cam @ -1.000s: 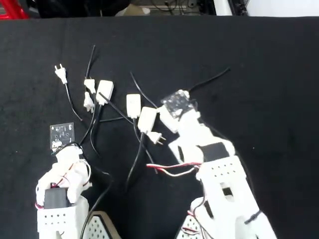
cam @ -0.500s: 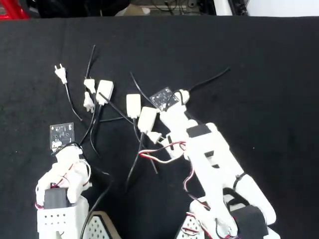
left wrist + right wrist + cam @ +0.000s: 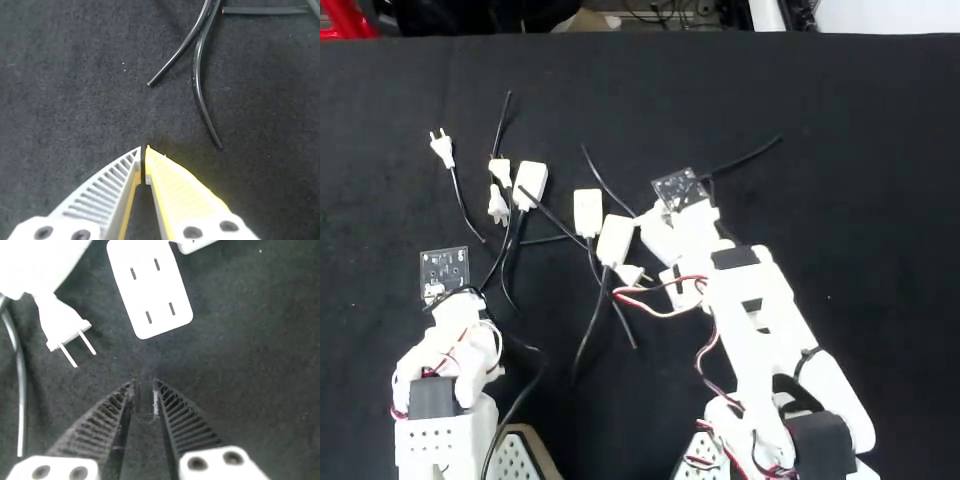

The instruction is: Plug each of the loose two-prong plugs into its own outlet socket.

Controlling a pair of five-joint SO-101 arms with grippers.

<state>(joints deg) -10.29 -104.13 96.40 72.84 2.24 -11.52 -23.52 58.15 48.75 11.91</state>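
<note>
Four white outlet blocks lie mid-table among black cables. One loose two-prong plug lies just below the nearest block; others lie further left. My right gripper is beside that block and plug. In the right wrist view its fingers are open by a narrow gap with nothing between them, a four-slot outlet and the plug just ahead. My left gripper is shut over bare cloth near the table's front left.
Black cable ends lie just ahead of the left gripper. Loose cables run from the outlets toward the front edge between the two arms. The black cloth stretches bare to the right of the right arm.
The right arm lowered toward the outlets, its wrist swinging left and then back right. The plug near it barely shifted. The left arm has not moved.
</note>
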